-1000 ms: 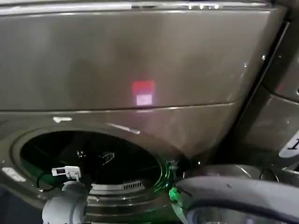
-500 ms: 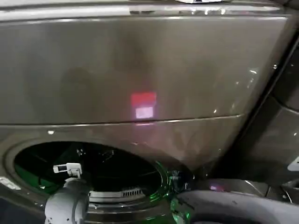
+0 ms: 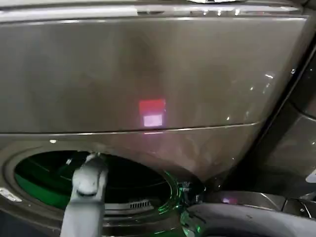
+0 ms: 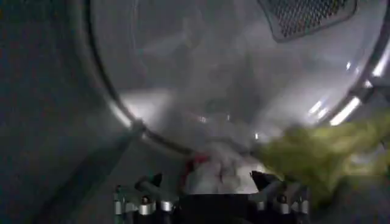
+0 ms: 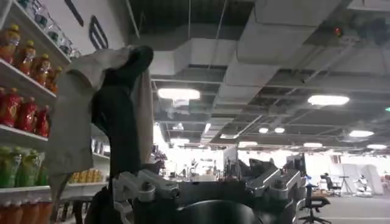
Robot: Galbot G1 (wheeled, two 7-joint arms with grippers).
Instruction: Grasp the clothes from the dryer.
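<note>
The dryer (image 3: 148,74) is bronze-grey, with a small red light (image 3: 152,106) on its front and its round porthole (image 3: 123,180) open at the lower left. My left arm (image 3: 89,187) reaches through the porthole into the drum. Inside the drum lie the clothes: a white piece with reddish marks (image 4: 219,173) and beside it a lime-green piece (image 4: 317,158). My left gripper (image 4: 207,181) is open, its fingers (image 4: 150,181) spread on either side of the white piece. My right gripper (image 5: 210,178) is open and holds nothing, aimed up into the room.
The grey-rimmed glass door (image 3: 247,217) hangs open at the lower right, close to the porthole. A second dark machine (image 3: 301,123) stands to the right. A perforated vent (image 4: 304,15) sits on the drum's back wall. The right wrist view shows shelves of bottles (image 5: 24,115).
My left arm has pushed deeper through the porthole into the drum. The head view has shifted a little, with the porthole now lower in it.
</note>
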